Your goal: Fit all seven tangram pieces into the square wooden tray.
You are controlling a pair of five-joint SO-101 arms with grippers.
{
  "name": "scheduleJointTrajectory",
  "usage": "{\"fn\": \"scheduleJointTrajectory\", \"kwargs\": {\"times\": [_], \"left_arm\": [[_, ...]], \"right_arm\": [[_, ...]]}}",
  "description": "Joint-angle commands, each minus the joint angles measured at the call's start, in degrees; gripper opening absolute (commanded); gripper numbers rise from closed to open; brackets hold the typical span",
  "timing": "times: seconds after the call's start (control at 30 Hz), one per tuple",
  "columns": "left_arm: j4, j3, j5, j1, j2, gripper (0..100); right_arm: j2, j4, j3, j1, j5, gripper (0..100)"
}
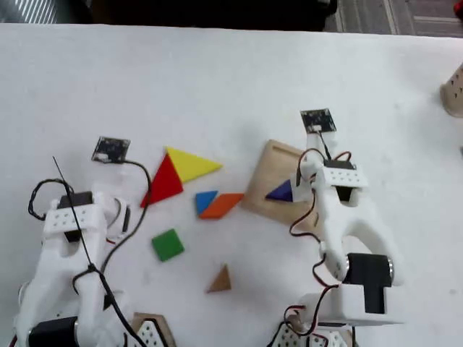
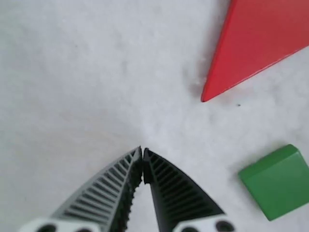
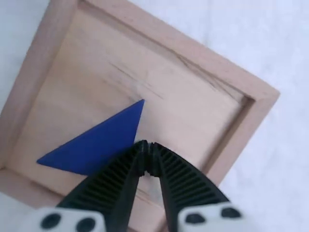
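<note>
Wooden tray (image 3: 217, 70), blue triangle (image 3: 96, 142) inside (by one rim), right end effector (image 3: 146, 146) clenched above, left end effector (image 2: 142, 152) clenched

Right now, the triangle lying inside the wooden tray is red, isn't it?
No. The triangle lying inside the wooden tray is blue, not red. The right wrist view shows it.

Seven tangram pieces are counted: six loose on the table (image 1: 239, 87) and one inside the single square wooden tray (image 1: 269, 168). Four triangles are made out: a red triangle (image 1: 165, 182), a yellow triangle (image 1: 189, 165), a dark blue triangle (image 1: 281, 191) and a tan triangle (image 1: 221, 280). To these are added one green square (image 1: 168, 244), one orange parallelogram (image 1: 222, 205) and one light-blue piece (image 1: 205, 201). Two small circuit boards (image 1: 111, 150) (image 1: 318, 121) are counted as well.
</note>
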State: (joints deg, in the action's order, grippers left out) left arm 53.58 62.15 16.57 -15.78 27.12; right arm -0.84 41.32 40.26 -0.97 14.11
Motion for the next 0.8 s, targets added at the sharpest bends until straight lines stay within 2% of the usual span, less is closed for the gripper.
{"fn": "scheduleJointTrajectory", "kwargs": {"times": [0.0,0.23,0.47,0.77], "left_arm": [[-0.88,-0.53,0.62,-0.40,1.89,2],[-0.88,-0.53,0.62,-0.40,1.89,2],[-0.88,-0.53,0.62,-0.40,1.89,2],[-0.88,-0.53,0.62,-0.22,1.80,2]], "right_arm": [[-0.31,1.10,-2.37,1.36,0.09,1.8],[-0.75,7.52,-2.37,8.13,0.09,1.8],[-2.51,6.73,-2.64,4.70,-0.44,1.8],[-4.18,5.23,-1.58,3.65,-0.35,1.8]]}}
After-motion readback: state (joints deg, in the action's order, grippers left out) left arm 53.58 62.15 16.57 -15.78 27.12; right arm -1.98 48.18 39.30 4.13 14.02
